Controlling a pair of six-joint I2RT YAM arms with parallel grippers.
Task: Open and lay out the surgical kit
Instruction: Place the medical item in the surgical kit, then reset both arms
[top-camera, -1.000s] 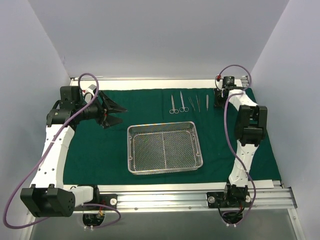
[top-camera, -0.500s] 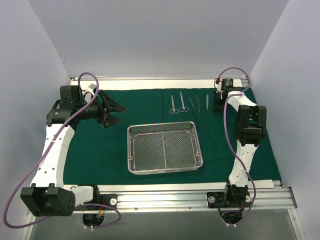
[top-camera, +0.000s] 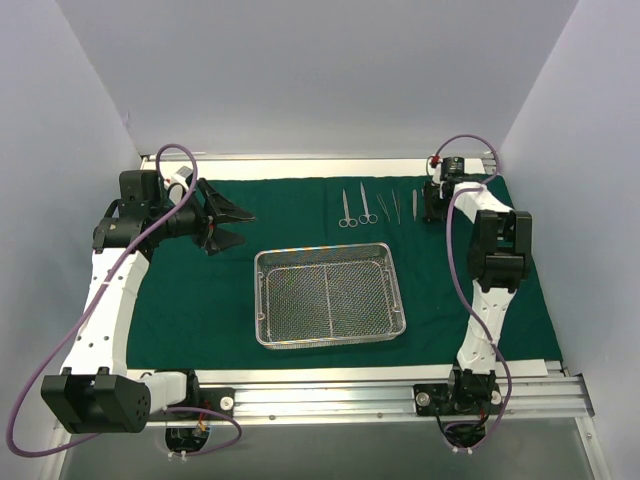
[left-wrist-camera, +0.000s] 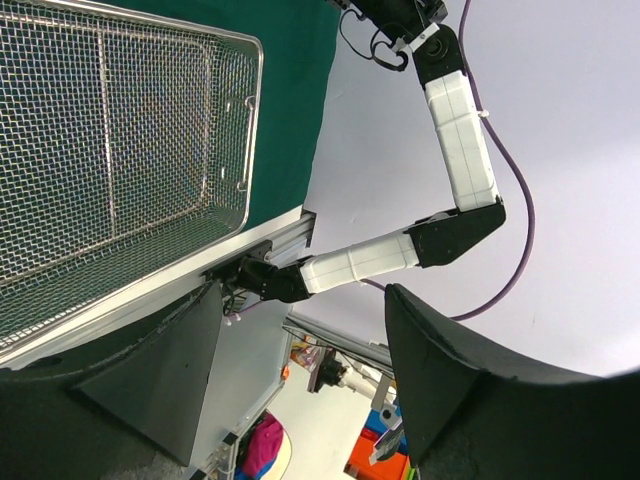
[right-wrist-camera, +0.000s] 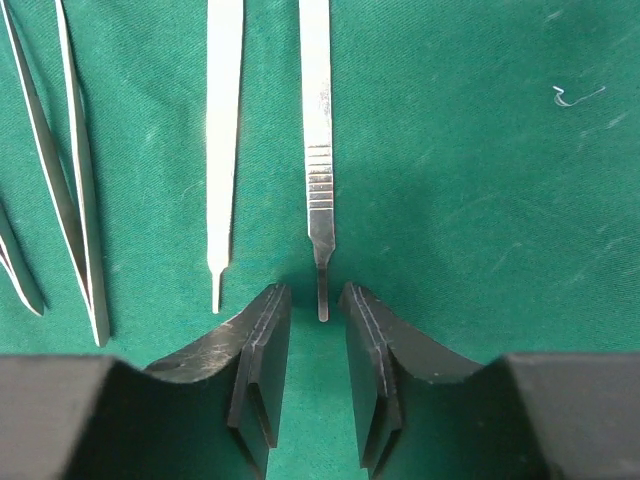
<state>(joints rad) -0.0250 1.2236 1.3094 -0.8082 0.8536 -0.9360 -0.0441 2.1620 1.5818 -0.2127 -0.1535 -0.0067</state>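
Right gripper, at the far right of the dark green cloth, is releasing: its jaws, pressed together a moment ago, are now standing slightly apart, with the thin tip of a ridged steel handle lying between them and touching neither pad. In the overhead view the wrist is also sitting a little further left than a second ago. This suggests the handle is being set down as the last piece in the row, so the laying-out appears close to finished. Left gripper is hovering over the left part of the cloth with its jaws spread wide and holding nothing. The kit is lying open: the cloth is covering most of the table, the rectangular wire-mesh tray is sitting near its centre with nothing visible inside, and the instruments are lying side by side along the far edge, well apart from the tray. The cloth is showing a fine matt weave with a stray thread. The tray is reading as bright woven wire with a solid rim and a central divider. The scissors are showing ring handles, the tweezers long tapering arms, and a second flat handle is lying just beside the ridged one, parallel to it.
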